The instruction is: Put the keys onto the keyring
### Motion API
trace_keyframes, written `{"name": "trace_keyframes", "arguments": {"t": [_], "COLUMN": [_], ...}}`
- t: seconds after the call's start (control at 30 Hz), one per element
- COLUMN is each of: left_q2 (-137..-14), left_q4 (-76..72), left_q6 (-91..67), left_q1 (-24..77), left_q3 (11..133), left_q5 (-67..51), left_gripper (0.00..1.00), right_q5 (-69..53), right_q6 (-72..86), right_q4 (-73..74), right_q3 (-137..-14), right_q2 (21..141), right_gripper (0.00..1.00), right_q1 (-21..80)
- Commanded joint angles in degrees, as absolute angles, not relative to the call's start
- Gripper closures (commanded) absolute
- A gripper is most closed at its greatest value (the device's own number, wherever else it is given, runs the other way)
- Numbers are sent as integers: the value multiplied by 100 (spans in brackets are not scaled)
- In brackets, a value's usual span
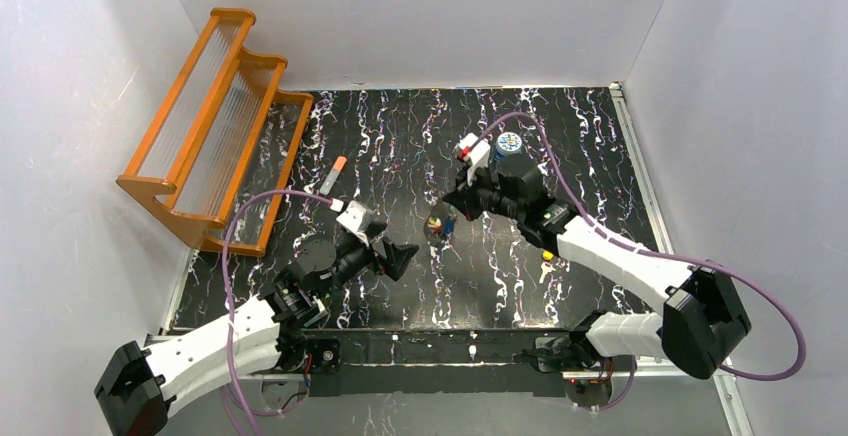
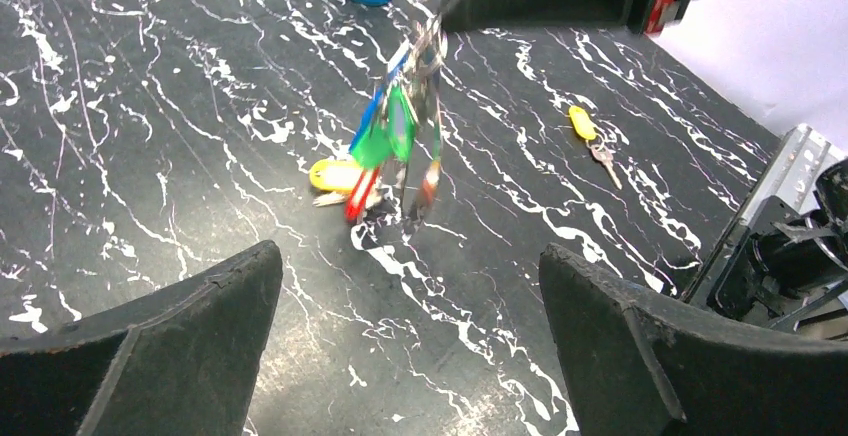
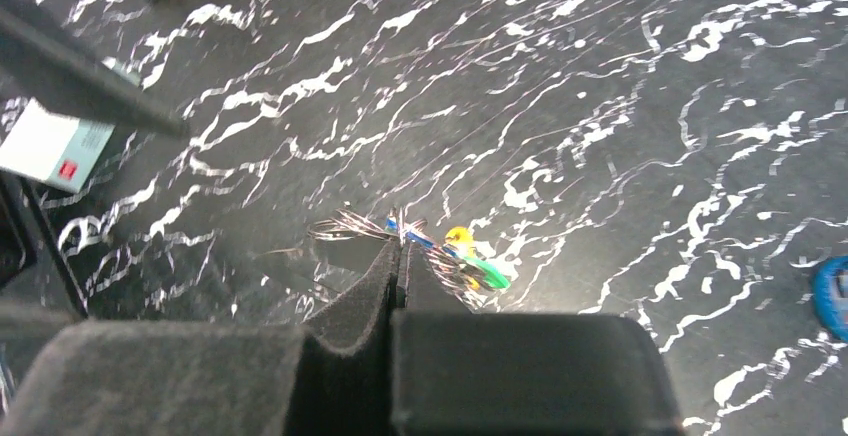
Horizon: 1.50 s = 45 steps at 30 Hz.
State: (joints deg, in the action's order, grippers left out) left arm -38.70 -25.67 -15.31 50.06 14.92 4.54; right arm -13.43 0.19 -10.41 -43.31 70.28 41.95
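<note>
My right gripper (image 3: 400,244) is shut on the thin pale keyring (image 3: 348,224), which shows blurred just past its fingertips. A bunch of keys (image 2: 395,126) with green, blue, yellow and red heads hangs from it, its lower ends well above the tabletop. In the top view the bunch (image 1: 438,224) hangs mid-table under the right gripper (image 1: 452,206). A separate yellow-headed key (image 2: 582,123) lies flat on the table to the right. My left gripper (image 2: 408,254) is wide open with nothing between its fingers, short of the bunch and facing it.
A small round blue tin (image 1: 509,144) stands behind the right gripper. An orange-tipped white tube (image 1: 335,174) lies at the back left, beside an orange tiered rack (image 1: 215,126). White walls enclose the black marbled table (image 1: 400,296) on three sides.
</note>
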Motion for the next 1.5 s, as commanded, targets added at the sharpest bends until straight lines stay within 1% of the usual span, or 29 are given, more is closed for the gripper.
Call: {"name": "trace_keyframes", "arguments": {"t": [0.0, 0.2, 0.3, 0.37, 0.43, 0.53, 0.67, 0.73, 0.83, 1.0, 1.17, 1.27, 1.3, 1.47], "left_q2": [-4056, -4541, -4880, -5143, -5423, -5813, -6257, -6446, -6784, -7605, -8632, -9370, -9610, -10744], "left_q4": [-2253, -2001, -1630, -1458, -1448, -1948, -3202, -3789, -4126, -4091, -3947, -3930, -3924, -3875], "left_q6": [-1897, -2328, -2566, -2657, -2670, -2508, -2298, -2143, -1756, -872, -326, -217, -190, -39], "left_q1": [5030, 5027, 5027, 5028, 5023, 5019, 5027, 5032, 5036, 5069, 5102, 5199, 5256, 5675], "left_q3": [1848, 2139, 2401, 2573, 2698, 2661, 2394, 2295, 2423, 3099, 3992, 4577, 4848, 5854], "left_q5": [818, 961, 1122, 1158, 944, 179, -875, -1192, -1455, -2284, -2909, -3266, -3337, -3360], "left_gripper": [2, 2, 2, 2, 2, 2, 2, 2, 2, 4, 5, 14, 16, 19], "right_q5": [-561, -145, -39, -191, -460, -768, -1130, -1180, -1165, -1516, -2050, -2268, -2315, -2354], "right_q6": [381, 766, 822, 779, 760, 993, 1174, 1237, 1360, 1858, 2520, 2705, 2729, 2912], "right_q4": [-144, -258, -53, 361, 501, 413, 374, 338, 384, 576, 471, 349, 348, 330], "right_q3": [-5409, -5660, -6081, -6506, -6849, -7156, -7526, -7697, -7964, -8258, -8130, -7988, -7977, -7861], "right_q2": [7263, 7355, 7621, 7894, 8101, 8273, 8436, 8475, 8543, 8664, 8545, 8468, 8452, 8308], "right_gripper": [99, 99, 99, 99, 99, 99, 99, 99, 99, 99, 99, 99, 99, 99], "right_q1": [4165, 4142, 4045, 3960, 3869, 3679, 3419, 3307, 3103, 2462, 1707, 1400, 1330, 1006]}}
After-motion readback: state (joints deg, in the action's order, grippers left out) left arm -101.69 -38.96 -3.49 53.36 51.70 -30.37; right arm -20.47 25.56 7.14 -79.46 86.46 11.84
